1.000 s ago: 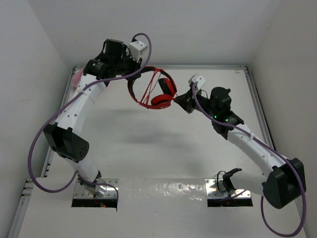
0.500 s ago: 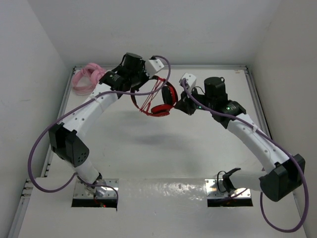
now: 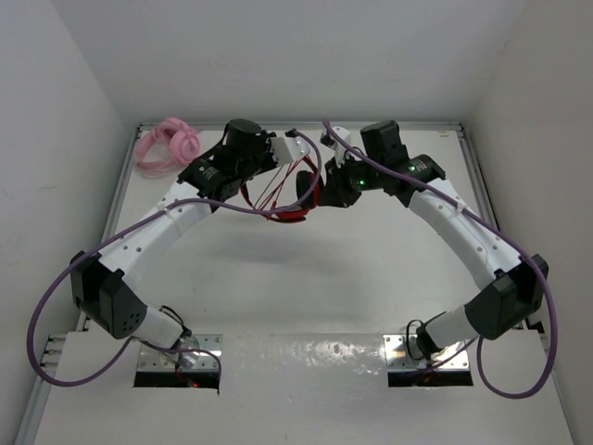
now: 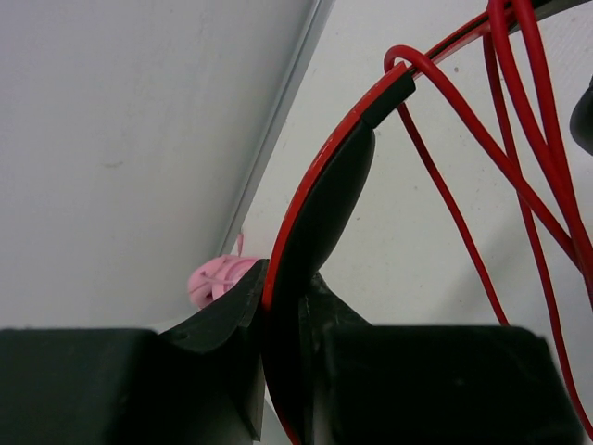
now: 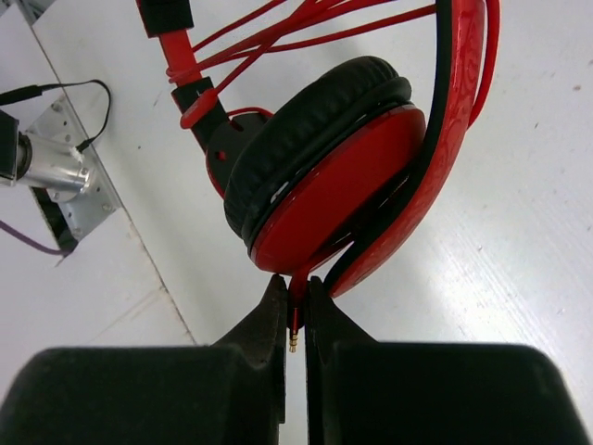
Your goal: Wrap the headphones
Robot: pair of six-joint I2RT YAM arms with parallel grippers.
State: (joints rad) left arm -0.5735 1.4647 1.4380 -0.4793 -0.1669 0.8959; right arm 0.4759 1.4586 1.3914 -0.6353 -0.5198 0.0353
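The pink headphones (image 4: 215, 280) lie in plain view at the back left of the table.

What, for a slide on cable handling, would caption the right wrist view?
Right gripper pinching the cord at its plug end, the headphones close beyond with ear cup and headband in view.

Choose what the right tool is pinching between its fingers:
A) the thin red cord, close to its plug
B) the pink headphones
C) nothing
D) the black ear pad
A: in the right wrist view, the right tool is closed on the red cord of the headphones, and the metal plug shows between its fingers.
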